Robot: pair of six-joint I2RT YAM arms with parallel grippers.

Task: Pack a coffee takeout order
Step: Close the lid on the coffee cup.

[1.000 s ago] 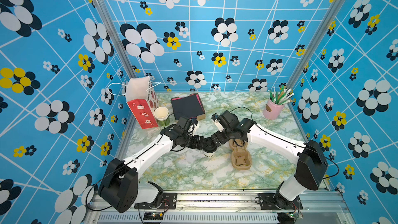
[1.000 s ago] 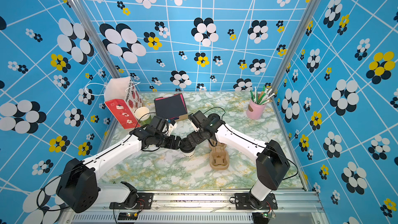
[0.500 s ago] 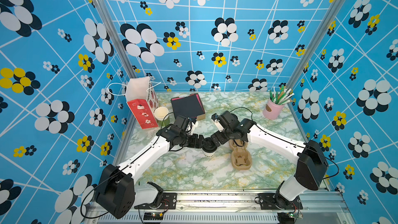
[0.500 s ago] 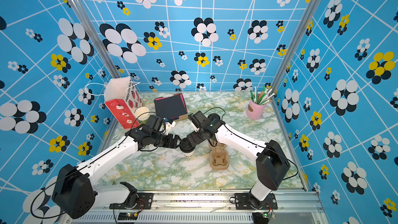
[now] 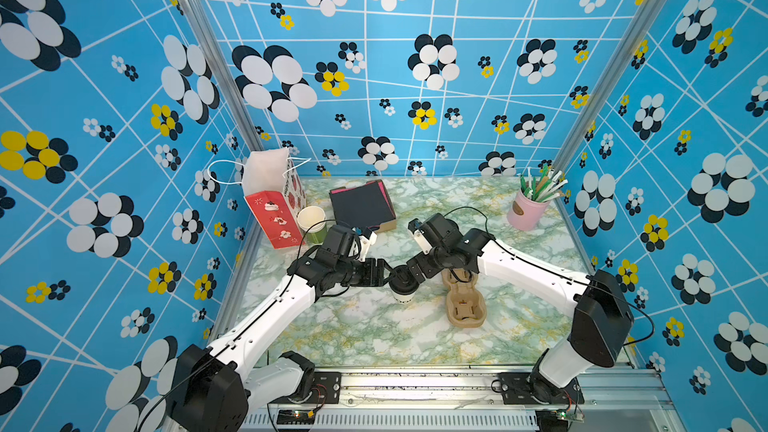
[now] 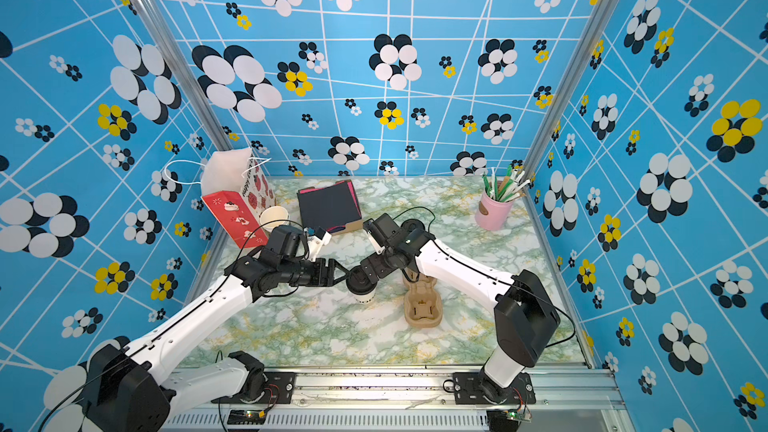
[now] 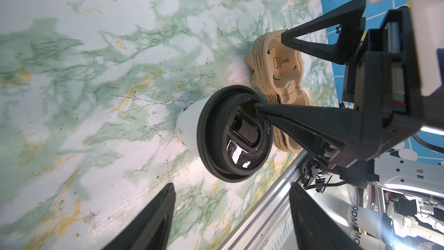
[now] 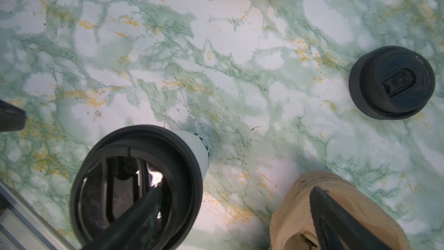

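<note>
Standing on green marble tabletop (image 5: 374, 338): white cup (image 5: 402, 297); blue floral walls (image 5: 374, 76) around.

You are looking at: white cup (image 5: 403, 297), dark lettering, wearing a black lid (image 5: 401, 283); beside the cup, tan carrier (image 5: 465, 309); beneath the cup, tabletop (image 5: 374, 338) showing green-and-yellow marbling on white.
</note>
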